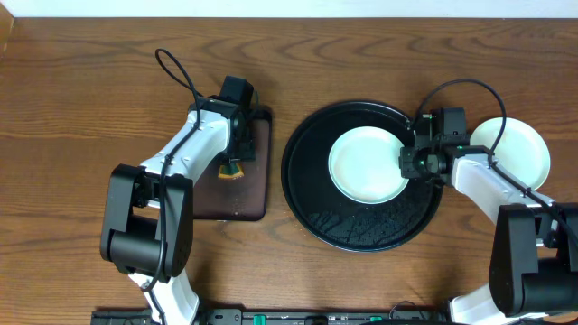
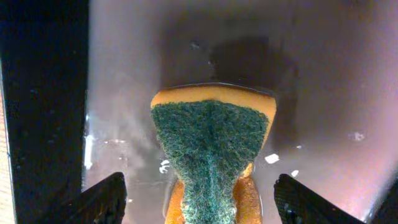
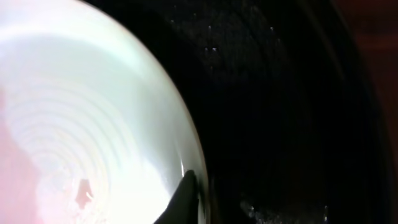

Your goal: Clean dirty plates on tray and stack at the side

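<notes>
**Pin that plate by the rim before you scrub**

Your right gripper [image 1: 417, 162] is at the right edge of the mint-white plate [image 1: 366, 164], which sits in the upper middle of the black tray [image 1: 361, 227]. In the right wrist view both fingertips show, one on each side of the rim, so it's clamped on, not just resting there.

The left gripper [image 1: 234, 158] is over the brown tray [image 1: 257, 194] with its fingers wide apart and the sponge [image 2: 211, 143] lying between them on the wet surface, not gripped.

There's a small dark speck on the plate in the right wrist view, so I'd guess it needs wiping. The black tray looks wet and slick, so keep a proper pinch on the rim or the plate will skate. Then close the left on the sponge low down, green side out. The side plate [image 1: 524, 149] on the right marks your stacking spot.
</notes>
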